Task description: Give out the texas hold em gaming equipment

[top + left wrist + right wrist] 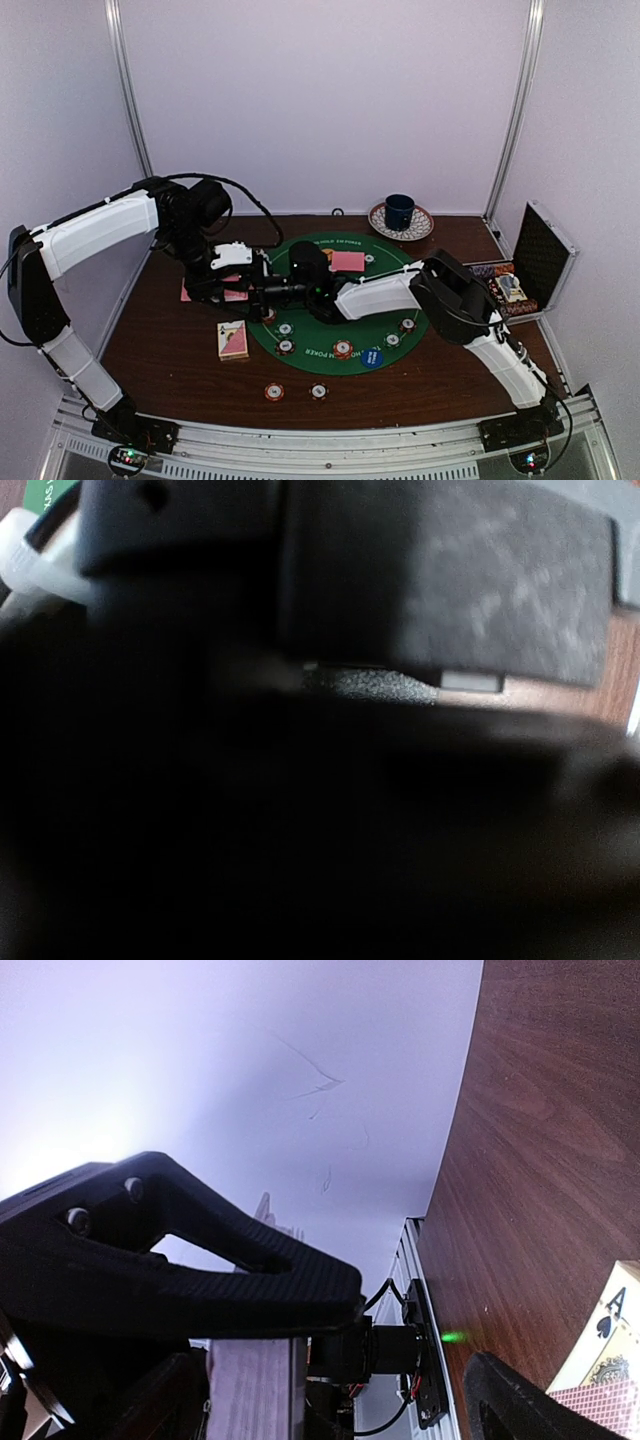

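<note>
On the round green mat (385,290) lie several striped poker chips (343,349), a blue button disc (372,357) and a pink-backed card (347,261). Two more chips (274,392) sit on the wood in front of the mat. A card stack topped by a face-up ace (233,340) lies left of the mat, seen also as the ace (610,1328) in the right wrist view. More pink cards (203,293) lie under the left arm. My left gripper (268,291) is at the mat's left edge, partly open; its wrist view is almost black. My right gripper (303,272) (415,1335) sits right beside it, turned sideways, open, nothing between its fingers.
A blue mug (400,211) on a patterned saucer (381,222) stands at the back of the table. An open silver-edged black case (540,258) holding chips stands at the right edge. A black arm part (440,570) fills the top of the left wrist view.
</note>
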